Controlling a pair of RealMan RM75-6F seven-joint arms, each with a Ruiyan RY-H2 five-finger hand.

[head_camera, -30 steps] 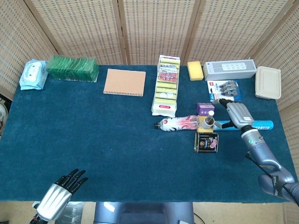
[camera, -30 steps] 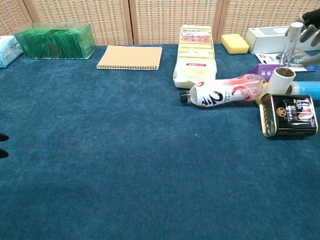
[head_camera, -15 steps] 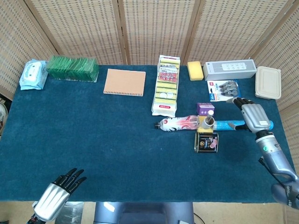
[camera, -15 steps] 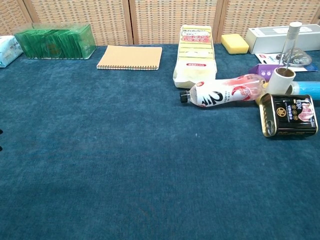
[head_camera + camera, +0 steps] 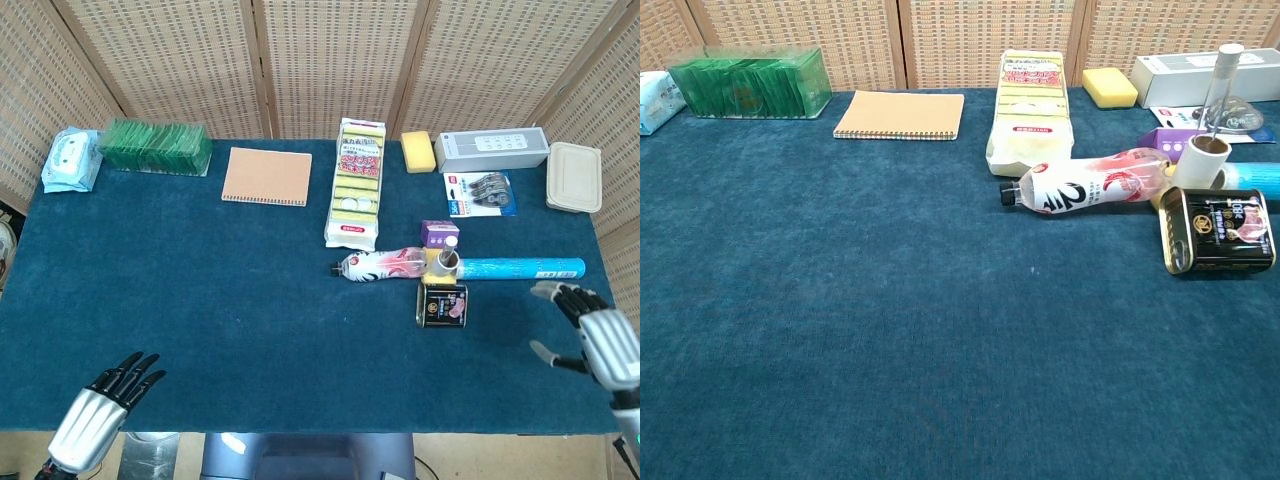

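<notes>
Woven cane screens back a table (image 5: 200, 300) covered in dark blue cloth. The right hand (image 5: 600, 335) hovers over the cloth's right edge at about 4 o'clock, fingers spread apart and holding nothing; nearest to it, up toward 10 o'clock, lies the long blue tube (image 5: 520, 268), flat on the cloth and apart from the hand. At the tube's left end stand a lint roller (image 5: 446, 260) and, just below, a dark tin can (image 5: 442, 305) on its side. A pink-labelled bottle (image 5: 380, 265) lies to the left of the roller, a small purple box (image 5: 439, 234) just above. The left hand (image 5: 100, 405) hangs off the near edge at 7 o'clock, fingers loosely apart, empty. Along the far edge at 12 o'clock sit a sponge pack (image 5: 357, 185), a notebook (image 5: 266, 176) and a green box (image 5: 155, 146).
</notes>
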